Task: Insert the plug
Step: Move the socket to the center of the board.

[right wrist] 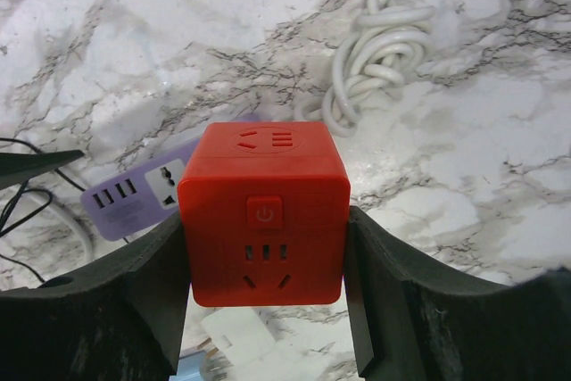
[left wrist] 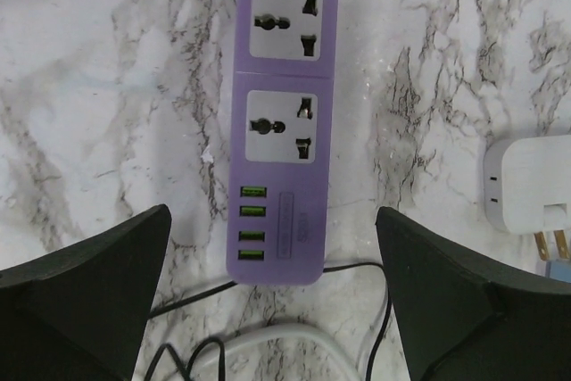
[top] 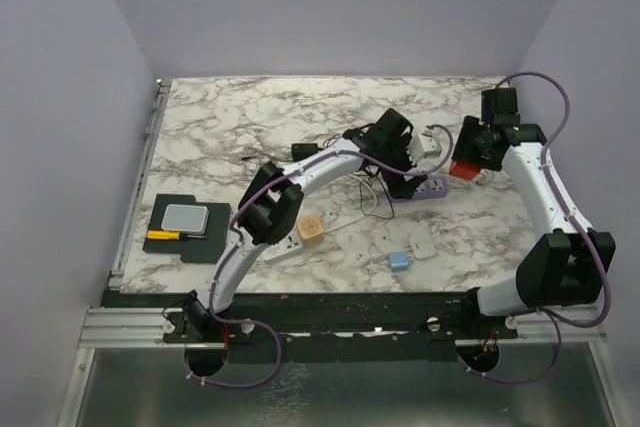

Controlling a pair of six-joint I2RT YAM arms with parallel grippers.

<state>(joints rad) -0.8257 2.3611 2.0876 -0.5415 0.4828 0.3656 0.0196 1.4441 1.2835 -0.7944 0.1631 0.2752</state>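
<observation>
Two loose black cables (left wrist: 187, 302) and a white cord (left wrist: 285, 332) trailed across the marble tabletop (left wrist: 89, 86) at the USB end of the flat purple power strip (left wrist: 284, 122). A white plug adapter with brass prongs (left wrist: 531, 183) lay near the strip's side, apart from it. A coiled white cable (right wrist: 379, 51) lay beyond. The left gripper (left wrist: 272, 220) hung over the strip, fingers (left wrist: 89, 310) spread wide, touching nothing. The right gripper (right wrist: 265, 220) pinched a red plastic cube socket (right wrist: 263, 211) between its pads (right wrist: 134, 292), over the tabletop near the strip.
</observation>
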